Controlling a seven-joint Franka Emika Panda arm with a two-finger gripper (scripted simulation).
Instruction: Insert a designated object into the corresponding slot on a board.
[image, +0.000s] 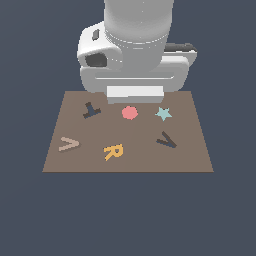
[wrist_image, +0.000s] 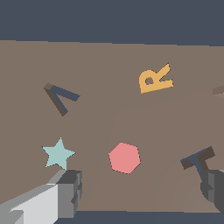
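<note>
Exterior view shows the arm parked over the far edge of the board (image: 200, 150), nowhere near the tan V piece (image: 69, 144) yet, which lies flat toward the near side at the exterior view's left, well apart from the orange R (image: 113, 151) beside it. The dark V slot (image: 166, 140) sits across the board on the exterior view's right, past the R, with the teal star (image: 163, 113) just beyond it. In the wrist view the gripper (wrist_image: 142, 192) looks spread wide, one finger down near the star and the other by the dark T mark (wrist_image: 198, 158), nothing between them but the pink hexagon (wrist_image: 124, 157).

My guess: the job right now is getting over to the tan V, so swing across, line the fingers across one leg, then drop straight down.

The V's tip points to the exterior view's right, legs opening left, long axis roughly left-right. The slot's tip seems to point right and nearer, so it'll need turning
</note>
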